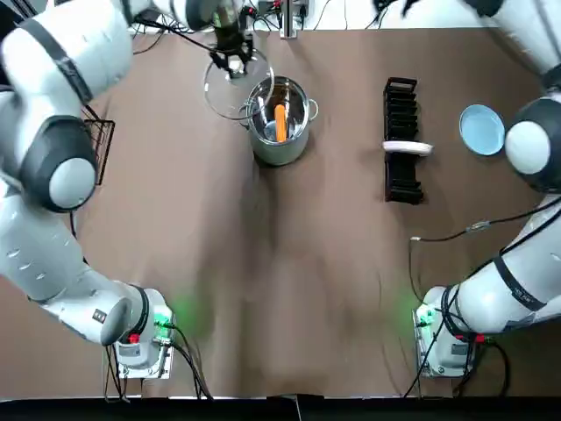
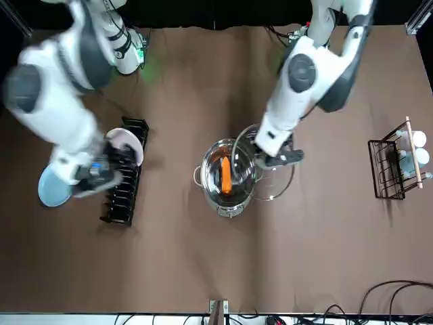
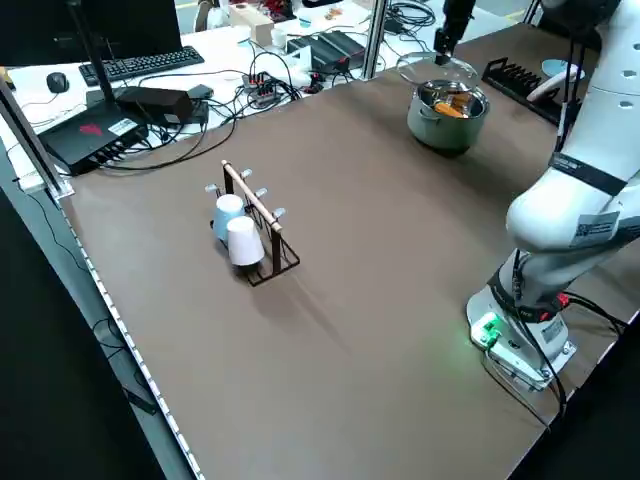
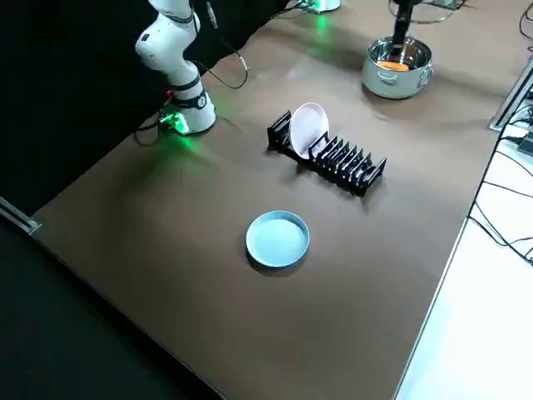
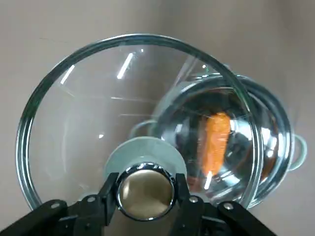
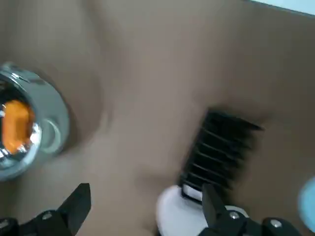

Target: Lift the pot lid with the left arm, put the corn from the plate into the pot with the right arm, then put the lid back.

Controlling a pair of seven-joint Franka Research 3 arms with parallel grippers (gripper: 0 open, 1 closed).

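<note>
Glass lid (image 5: 88, 98) is clamped in left end effector (image 5: 145, 191) half over the pot (image 1: 279, 151); right end effector (image 6: 145, 196) is held apart by dish rack (image 6: 221, 147).

1. Steel pot (image 1: 279, 147) stands upright and open.
2. Orange corn (image 1: 280, 121) lies inside it.
3. Glass lid (image 1: 223, 98), its knob gripped by the left hand (image 1: 232, 63), overlaps the pot's rim.
4. Light-blue plate (image 1: 482, 129) lies flat, well apart.
</note>
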